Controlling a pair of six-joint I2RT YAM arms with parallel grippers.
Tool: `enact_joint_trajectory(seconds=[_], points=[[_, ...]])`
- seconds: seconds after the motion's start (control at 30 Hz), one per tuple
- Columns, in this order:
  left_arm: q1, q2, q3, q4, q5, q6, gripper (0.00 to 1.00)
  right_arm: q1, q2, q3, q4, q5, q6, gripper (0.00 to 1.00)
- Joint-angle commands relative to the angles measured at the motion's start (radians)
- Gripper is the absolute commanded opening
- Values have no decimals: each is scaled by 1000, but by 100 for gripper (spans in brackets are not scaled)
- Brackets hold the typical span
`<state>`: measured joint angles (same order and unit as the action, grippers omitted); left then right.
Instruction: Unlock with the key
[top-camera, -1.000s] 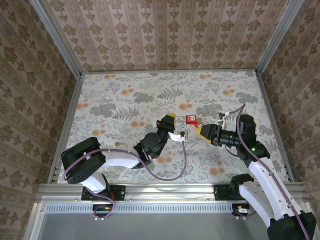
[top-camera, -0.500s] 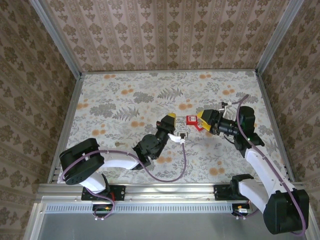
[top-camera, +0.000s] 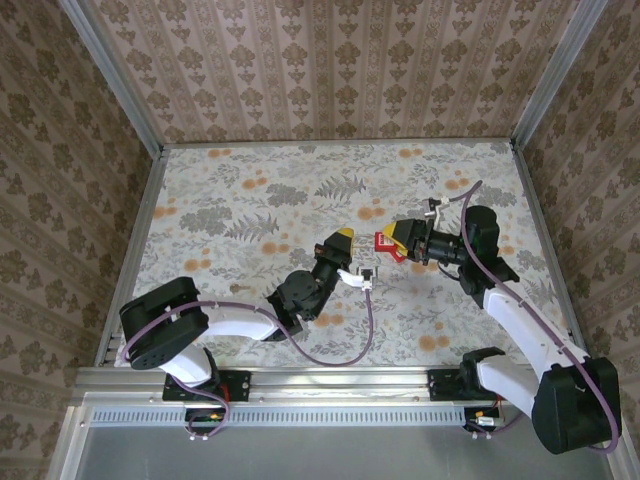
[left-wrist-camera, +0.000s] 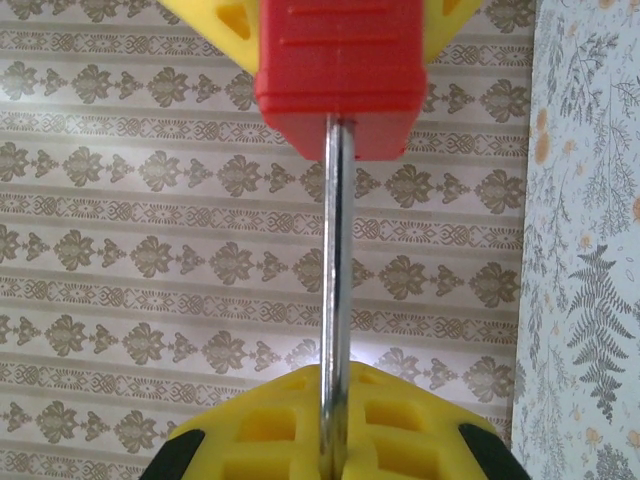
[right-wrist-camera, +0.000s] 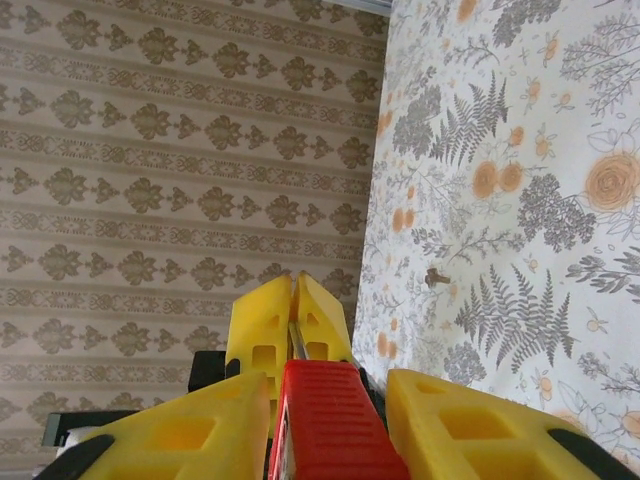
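Observation:
A red padlock (top-camera: 381, 240) hangs above the middle of the table between both grippers. My left gripper (top-camera: 344, 236) is shut on its steel shackle (left-wrist-camera: 335, 250), which runs down from the red body (left-wrist-camera: 340, 70) into the yellow fingers (left-wrist-camera: 400, 420). My right gripper (top-camera: 399, 240) has come in from the right, and its yellow fingers (right-wrist-camera: 180, 435) are still closing on both sides of the padlock (right-wrist-camera: 330, 420). A small brown object (right-wrist-camera: 436, 277) lies on the cloth; I cannot tell whether it is the key.
The floral tablecloth (top-camera: 250, 200) covers the table, with patterned walls on three sides and metal rails (top-camera: 130, 250) along the edges. The left arm's purple cable (top-camera: 365, 320) loops over the near middle.
My right gripper swung up and left from the near right, reaching the padlock and closing around its red body. The left gripper kept its hold on the shackle, barely moving.

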<state>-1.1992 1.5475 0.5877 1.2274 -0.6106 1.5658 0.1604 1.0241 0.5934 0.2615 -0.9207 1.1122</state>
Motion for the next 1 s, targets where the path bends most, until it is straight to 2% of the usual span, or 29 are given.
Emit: enact_joint_trajectory(seconds=[0.0,0.1,0.23,0.27,0.3,0.37,0.4,0.43,0.53,0.73,0.8,0.97], points=[[-9,9,15,50,-3,7,0,17,0,42,4,-31,-35,28],[-12,14,15,50,-10,9,0,18,-19,47,-36,-21,-64,21],[-14,19,16,47,-18,6,0,23,-43,60,-77,-10,-96,19],[-17,23,18,47,-21,8,5,24,-48,65,-85,-7,-107,19],[-19,28,18,47,-26,11,26,27,-51,73,-103,-1,-121,18],[-25,33,17,47,-40,16,45,28,-58,89,-143,12,-151,17],[-30,34,14,47,-49,16,59,28,-61,99,-159,16,-166,17],[-35,35,9,48,-57,16,69,27,-63,105,-169,19,-176,17],[-52,24,-14,46,-90,11,79,28,-67,126,-197,29,-204,17],[-82,-38,-48,28,-135,-14,79,33,-62,134,-204,17,-229,17],[-86,-70,-44,-27,-142,-34,73,35,-68,131,-206,21,-239,17],[-123,-175,-37,-170,-179,-101,67,41,-83,141,-214,35,-279,17]])
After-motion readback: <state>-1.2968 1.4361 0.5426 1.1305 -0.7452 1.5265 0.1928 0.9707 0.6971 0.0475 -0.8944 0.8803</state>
